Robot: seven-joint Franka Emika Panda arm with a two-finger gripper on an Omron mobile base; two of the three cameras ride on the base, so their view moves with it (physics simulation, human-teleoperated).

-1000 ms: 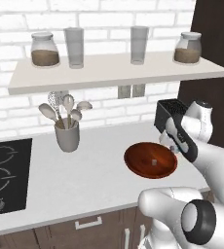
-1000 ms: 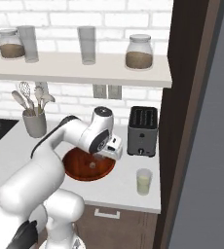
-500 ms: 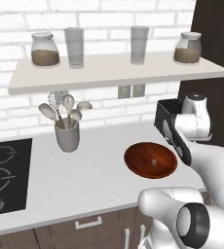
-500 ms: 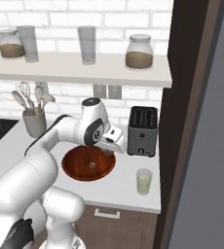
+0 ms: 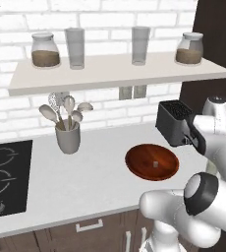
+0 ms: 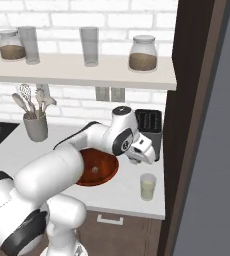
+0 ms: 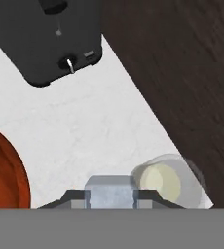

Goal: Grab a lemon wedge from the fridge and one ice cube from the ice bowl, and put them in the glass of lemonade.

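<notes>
My gripper is shut on a small pale grey ice cube, held between the dark fingertips. In the hand view the glass of lemonade stands just right of the cube, on the white counter beside the dark cabinet. From the right base camera the gripper hangs above and slightly left of the glass of lemonade. The reddish-brown ice bowl lies left of the gripper, with another ice cube inside. The bowl also holds that cube. The lemon wedge is out of view.
A black toaster stands behind the bowl, close to the gripper. The tall dark brown cabinet closes off the counter on the right. A grey utensil cup and a hob sit further left. A shelf with jars and glasses hangs overhead.
The arm has swung right, from over the ice bowl past the toaster's front toward the glass, with the ice cube still in its grip.
</notes>
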